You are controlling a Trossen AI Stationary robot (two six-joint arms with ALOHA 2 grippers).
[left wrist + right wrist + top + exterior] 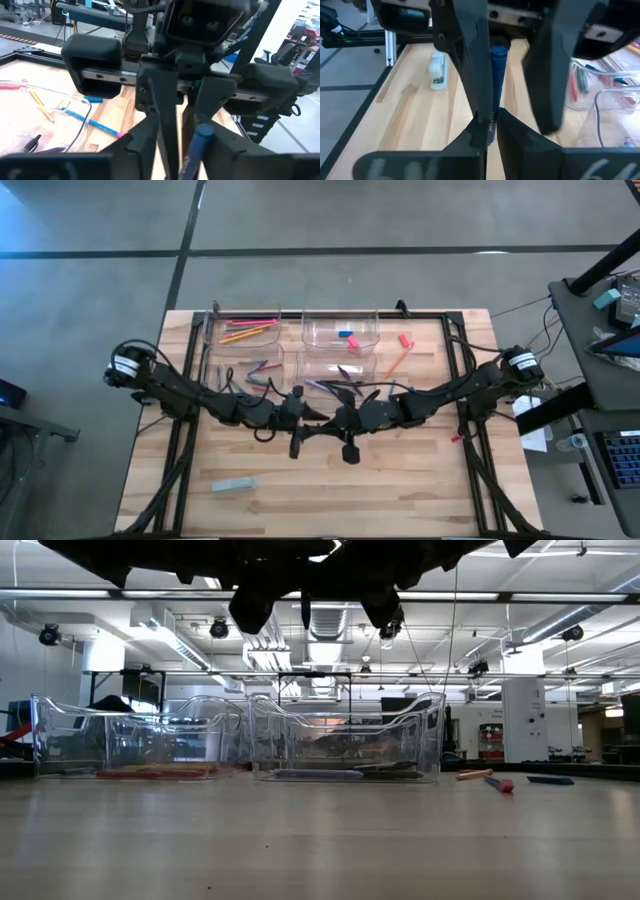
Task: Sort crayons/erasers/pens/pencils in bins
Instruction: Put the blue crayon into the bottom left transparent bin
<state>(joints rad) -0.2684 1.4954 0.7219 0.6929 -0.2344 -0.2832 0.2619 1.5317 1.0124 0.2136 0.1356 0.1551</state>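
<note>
1. The two arms meet over the middle of the bench (400, 480), with the left gripper (308, 416) and the right gripper (338, 418) facing each other just near of the bins.
2. The right gripper's fingers (470, 137) are pinched narrow on one end of a blue pen (498, 75), which points from them toward the left gripper.
3. The left gripper's fingers (465, 50) stand wide, one on each side of the pen, and are not closed on it.
4. The pen is held above the bench and touches no bin.
5. The far-left bin (245, 312) holds orange, yellow and pink-red pencils (248, 331).
6. The far-right bin (340, 313) holds a blue and a pink eraser (347, 337).
7. The near-left bin (222, 370) holds crayons (262, 368).
8. The near-right bin (335, 358) holds dark pens (325, 386), partly hidden by the arms.
9. Right of the bins, a loose pink eraser (405, 340) lies on the bench, with a loose orange pencil (396, 362) lying aslant just near of it.
10. A pale block (233, 484) lies at the near left of the bench, well apart from the bins.
</note>
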